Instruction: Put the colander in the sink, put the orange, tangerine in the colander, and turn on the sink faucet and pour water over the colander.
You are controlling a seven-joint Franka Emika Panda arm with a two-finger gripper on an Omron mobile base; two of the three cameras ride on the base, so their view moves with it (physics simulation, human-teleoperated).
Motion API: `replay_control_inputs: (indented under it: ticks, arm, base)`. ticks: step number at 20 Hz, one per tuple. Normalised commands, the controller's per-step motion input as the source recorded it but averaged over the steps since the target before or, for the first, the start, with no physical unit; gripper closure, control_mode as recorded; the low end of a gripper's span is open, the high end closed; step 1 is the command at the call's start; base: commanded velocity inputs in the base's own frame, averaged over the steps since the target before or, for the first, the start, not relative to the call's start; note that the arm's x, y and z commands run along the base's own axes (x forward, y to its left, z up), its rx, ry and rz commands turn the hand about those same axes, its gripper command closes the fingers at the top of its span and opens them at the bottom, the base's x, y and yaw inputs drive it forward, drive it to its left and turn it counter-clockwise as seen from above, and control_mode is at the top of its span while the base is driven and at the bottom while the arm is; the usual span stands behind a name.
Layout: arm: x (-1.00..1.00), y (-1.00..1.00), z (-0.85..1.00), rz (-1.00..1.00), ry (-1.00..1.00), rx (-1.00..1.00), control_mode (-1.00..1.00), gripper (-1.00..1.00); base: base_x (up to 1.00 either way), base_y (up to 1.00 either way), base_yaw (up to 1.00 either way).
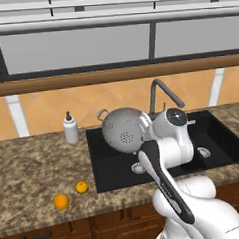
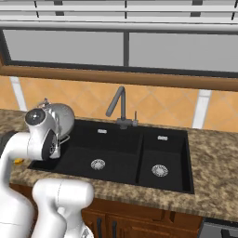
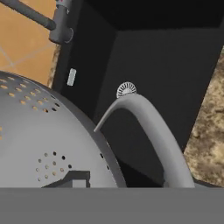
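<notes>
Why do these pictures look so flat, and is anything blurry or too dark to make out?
Left base view: even rendered light, soft edges, only a mild sheen on the colander. Right base view: the black sink swallows detail except its steel drains. Hand view: the colander's loop handle looms large and stretched, so close to the camera; the tool's fingertips are hard to tell.

Fingers hidden behind colander [image 1: 126,130]; grip can't tell.

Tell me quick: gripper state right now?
Gripper: shut on the colander, carrying it tilted above the sink.
</notes>
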Motion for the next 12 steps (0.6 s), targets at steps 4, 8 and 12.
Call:
replay_control_inputs:
  ticks: [4,8,12]
  arm:
    - [0.61,0.00,-0.07,-0.54,0.13,0.03,-1.00,1.00]
    - [0.57,0.00,-0.08,-0.69,0.16,0.13,-1.00,1.00]
    - [0.26,-0.04,-0.06,-0.64,0.22,0.30,-1.00,1.00]
  base:
    - [0.00,0.00,0.00]
    - [0.00,0.00,0.00]
    - [0.00,0.00,0.00]
